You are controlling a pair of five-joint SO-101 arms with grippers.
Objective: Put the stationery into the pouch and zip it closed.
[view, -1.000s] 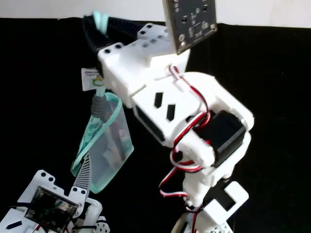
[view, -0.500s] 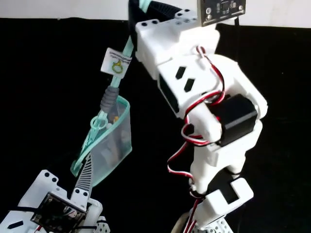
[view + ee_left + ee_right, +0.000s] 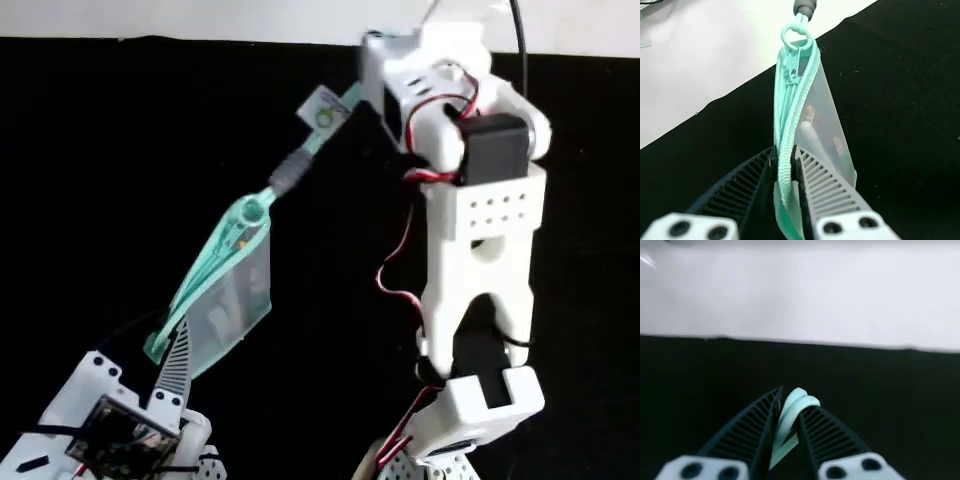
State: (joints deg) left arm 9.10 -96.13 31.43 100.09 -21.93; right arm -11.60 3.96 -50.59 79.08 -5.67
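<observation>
My left claw (image 3: pixel 785 167) is pressed together on the near end of the pouch (image 3: pixel 225 290), pinching the zip seam between its ribbed fingers (image 3: pixel 825 185). The pouch hangs in the air above the black table (image 3: pixel 90 180). Its long axis runs on a diagonal from my left claw up and away toward the right claw (image 3: pixel 789 412).

The right claw is clamped on the mint strap (image 3: pixel 795 405) that leads off the pouch's far end, past a grey bead (image 3: pixel 290 172) and a small tag (image 3: pixel 322 108). So the pouch is strung taut between the two, with the left claw at the low end, the right claw at the high end, and the strap in line with the zip.

The slider (image 3: pixel 791 75) sits at the end far from my left claw, just under the ring (image 3: pixel 792 34), which puts it nearer the right claw. Stationery (image 3: pixel 812 117) shows through the clear wall. I judge the zip to be at or near its stop. A closing pull has to go straight along that diagonal, away from the left claw.
</observation>
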